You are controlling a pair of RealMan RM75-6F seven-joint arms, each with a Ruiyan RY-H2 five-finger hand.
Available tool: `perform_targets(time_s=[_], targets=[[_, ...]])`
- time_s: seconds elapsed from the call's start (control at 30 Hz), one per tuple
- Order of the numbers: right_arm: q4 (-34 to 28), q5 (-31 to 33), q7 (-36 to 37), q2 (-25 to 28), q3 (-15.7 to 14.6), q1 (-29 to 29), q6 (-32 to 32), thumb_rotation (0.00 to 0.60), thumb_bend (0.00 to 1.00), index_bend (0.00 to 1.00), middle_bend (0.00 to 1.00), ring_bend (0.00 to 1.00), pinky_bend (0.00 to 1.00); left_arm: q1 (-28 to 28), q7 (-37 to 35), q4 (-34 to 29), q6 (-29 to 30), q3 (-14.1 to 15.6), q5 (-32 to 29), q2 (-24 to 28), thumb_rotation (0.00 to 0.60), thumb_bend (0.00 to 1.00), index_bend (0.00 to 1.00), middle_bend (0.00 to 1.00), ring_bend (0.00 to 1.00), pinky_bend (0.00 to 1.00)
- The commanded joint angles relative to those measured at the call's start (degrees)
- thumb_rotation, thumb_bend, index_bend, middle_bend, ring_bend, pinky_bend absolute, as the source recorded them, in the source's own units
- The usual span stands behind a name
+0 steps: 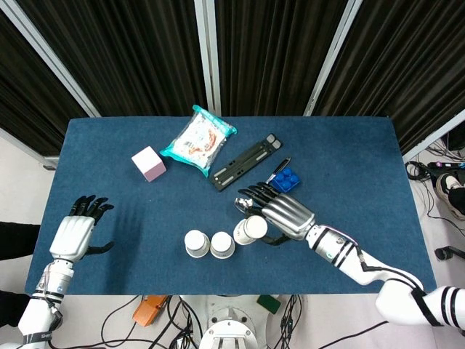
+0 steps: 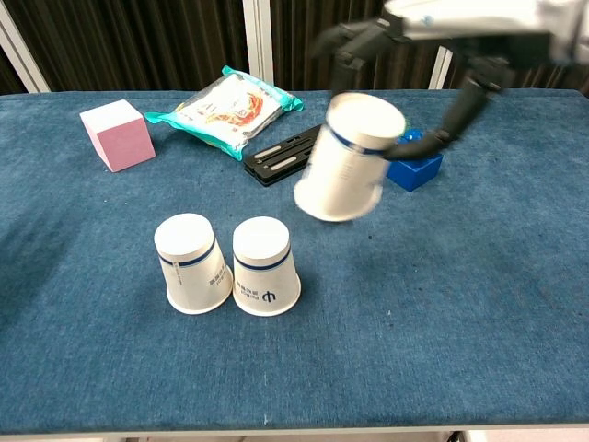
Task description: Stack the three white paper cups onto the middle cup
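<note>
Your left hand (image 1: 73,233) hovered over the left edge of the blue table (image 1: 349,160), fingers spread and holding nothing; the chest view did not show it. Well off to its right and farther from you lay the pink cube (image 1: 149,163), and beyond that the snack packet (image 1: 198,139).

Between your two hands, two white cups stood upside down on the cloth, side by side and just about touching: the left cup (image 2: 191,263) and the middle cup (image 2: 265,266). Both sat low and to the left of your right hand.

Your right hand (image 1: 280,214) was grasping the third cup (image 2: 349,157), fingers wrapped over its upturned base and thumb on the opposite side. The cup was clear of the table, tilted, mouth pointing down toward the left, up and to the right of the middle cup and not over it.

Just behind that hand lay the black bracket (image 1: 244,159). The blue brick (image 1: 285,179) sat close at the hand's far side, partly hidden by the fingers in the chest view. The ladle (image 1: 277,169) showed only its bowl and handle tip past your fingers.
</note>
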Motion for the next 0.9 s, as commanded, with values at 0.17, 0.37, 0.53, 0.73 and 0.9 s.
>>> perform_targets(time_s=[0.17, 0.37, 0.53, 0.73, 0.9], targets=[[-0.27, 8.30, -4.94, -3.58, 3.06, 7.71, -6.13, 0.600, 0.46, 0.47, 0.09, 0.00, 0.00, 0.77, -1.03, 0.72, 0.05, -0.08, 0.17, -0.14, 0.600, 0.16, 0.22, 0.11, 0.05, 0.00], [0.58, 15.70, -11.21, -6.55, 3.04, 12.45, -7.06, 0.600, 0.46, 0.46, 0.09, 0.00, 0.00, 1.15, -1.88, 1.42, -0.31, -0.48, -0.10, -0.29, 0.600, 0.16, 0.22, 0.11, 0.05, 0.00], [1.43, 21.67, -16.03, -9.11, 2.18, 16.48, -6.90, 0.600, 0.46, 0.45, 0.09, 0.00, 0.00, 1.38, -2.59, 2.06, -0.65, -0.79, -0.21, -0.49, 0.600, 0.16, 0.22, 0.11, 0.05, 0.00], [2.37, 27.11, -19.90, -11.70, 1.00, 20.56, -6.09, 0.600, 0.46, 0.43, 0.09, 0.00, 0.00, 1.64, -3.28, 2.70, -1.15, -1.02, -0.44, -0.72, 0.600, 0.16, 0.22, 0.11, 0.05, 0.00], [2.69, 30.07, -22.05, -12.77, -0.18, 22.71, -4.95, 0.600, 0.46, 0.41, 0.09, 0.00, 0.00, 1.95, -3.94, 3.19, -1.24, -1.19, -0.49, -0.79, 0.600, 0.16, 0.22, 0.11, 0.05, 0.00]])
